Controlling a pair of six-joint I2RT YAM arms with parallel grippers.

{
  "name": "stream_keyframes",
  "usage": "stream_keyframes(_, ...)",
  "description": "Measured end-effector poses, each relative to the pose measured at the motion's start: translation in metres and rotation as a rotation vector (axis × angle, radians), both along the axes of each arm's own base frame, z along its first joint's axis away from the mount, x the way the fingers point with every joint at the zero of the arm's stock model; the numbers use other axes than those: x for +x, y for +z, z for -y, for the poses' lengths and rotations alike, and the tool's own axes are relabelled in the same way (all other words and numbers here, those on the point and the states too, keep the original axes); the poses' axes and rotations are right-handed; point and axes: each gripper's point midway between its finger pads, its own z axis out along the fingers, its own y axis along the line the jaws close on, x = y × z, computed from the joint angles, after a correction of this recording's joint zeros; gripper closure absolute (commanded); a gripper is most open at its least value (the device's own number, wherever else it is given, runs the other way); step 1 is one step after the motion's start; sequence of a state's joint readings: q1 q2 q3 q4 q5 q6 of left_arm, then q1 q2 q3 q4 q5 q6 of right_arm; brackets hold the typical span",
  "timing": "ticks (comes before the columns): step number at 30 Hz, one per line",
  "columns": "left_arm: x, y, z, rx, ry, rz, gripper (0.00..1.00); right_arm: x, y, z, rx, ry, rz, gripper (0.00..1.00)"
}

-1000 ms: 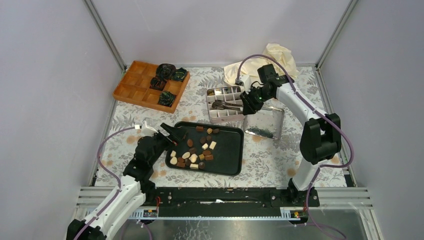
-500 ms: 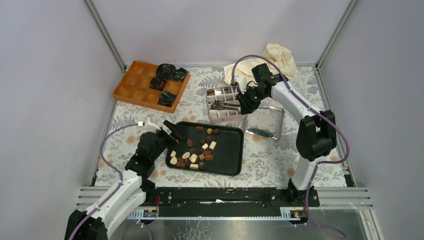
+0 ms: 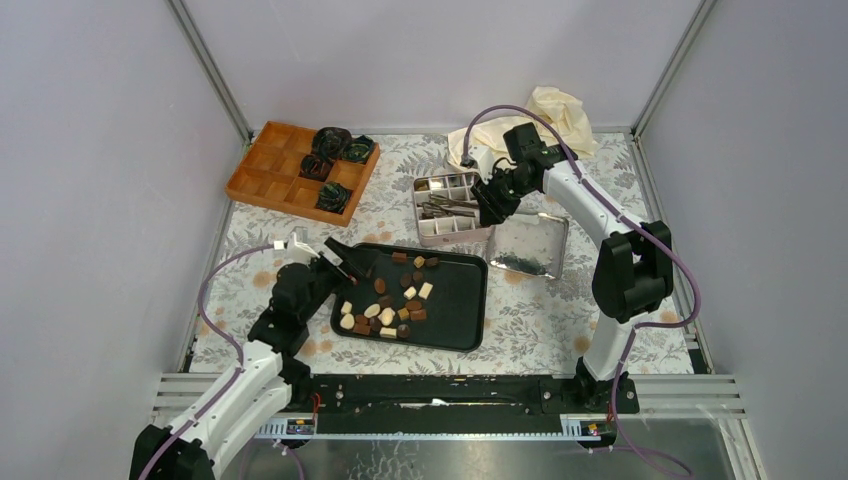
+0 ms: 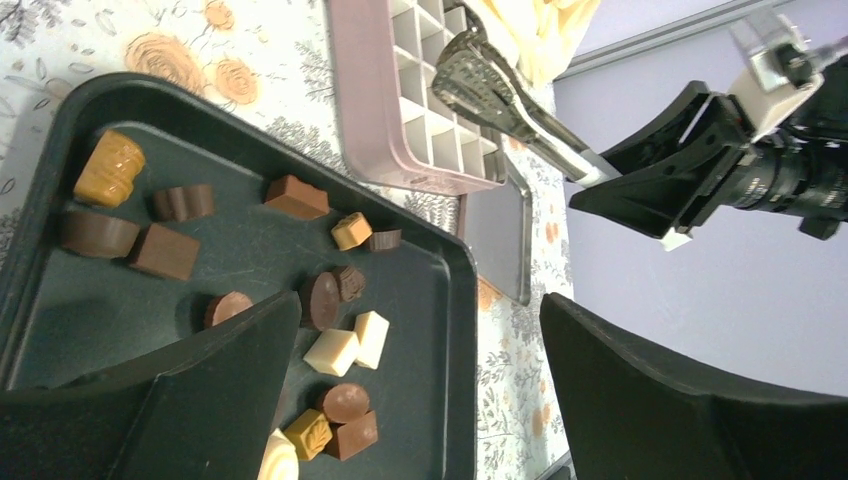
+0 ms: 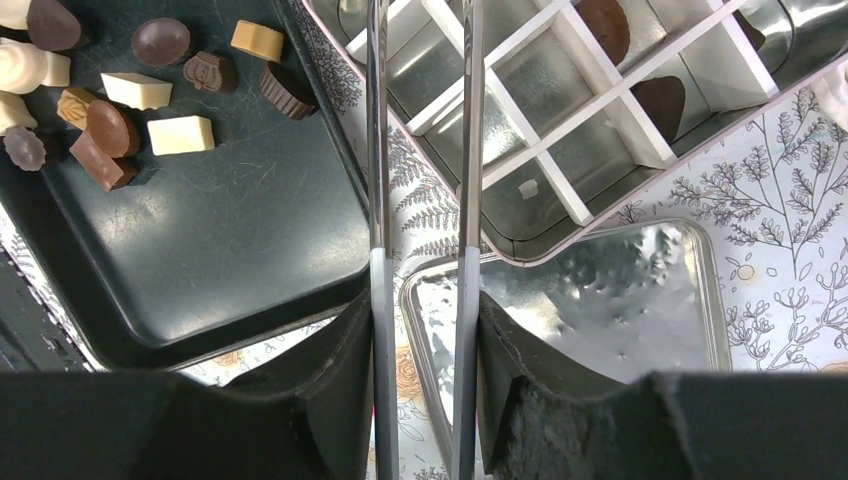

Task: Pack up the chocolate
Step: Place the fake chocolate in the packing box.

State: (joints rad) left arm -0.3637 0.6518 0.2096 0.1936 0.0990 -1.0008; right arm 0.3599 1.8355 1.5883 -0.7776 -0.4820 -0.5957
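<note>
The chocolate [image 3: 385,300] lies as several dark, light brown and white pieces on the black tray [image 3: 470,300]. My right gripper [image 3: 493,205] is shut on metal tongs [image 3: 448,208] whose tips reach over the divided tin [image 3: 428,235]. In the right wrist view my fingers press on both tong arms [image 5: 378,150], which stand slightly apart, and two dark pieces [image 5: 660,100] sit in tin compartments. My left gripper [image 3: 345,265] hangs open over the tray's left rim, with loose pieces [image 4: 330,350] below and nothing between its fingers.
The tin's lid [image 3: 527,245] lies right of the tin. An orange divided tray [image 3: 270,170] with crumpled dark paper cups [image 3: 335,150] stands at the back left. A cream cloth [image 3: 545,110] is bunched at the back right.
My right gripper has moved a little back and left, carrying the tongs further over the tin, and the tong arms have spread slightly. The left arm has edged forward.
</note>
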Motion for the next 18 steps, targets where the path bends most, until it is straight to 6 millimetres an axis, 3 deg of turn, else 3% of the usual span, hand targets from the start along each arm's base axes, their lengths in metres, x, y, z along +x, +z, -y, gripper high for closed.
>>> stream_keyframes(7, 0.003, 0.023, 0.003, -0.026, -0.009, 0.043, 0.03, -0.016, 0.014, -0.009, 0.078, 0.049, -0.008, 0.58)
stream_keyframes(13, 0.003, 0.035, 0.009, -0.060, -0.033, 0.077, 0.04, -0.074, 0.052, -0.013, 0.223, 0.183, 0.044, 0.58)
stream_keyframes(16, 0.004, 0.041, 0.013, -0.084, -0.054, 0.096, 0.04, -0.105, 0.056, -0.010, 0.273, 0.266, 0.077, 0.58)
stream_keyframes(18, 0.004, 0.044, 0.017, -0.101, -0.071, 0.102, 0.05, -0.126, 0.049, -0.006, 0.290, 0.320, 0.086, 0.56)
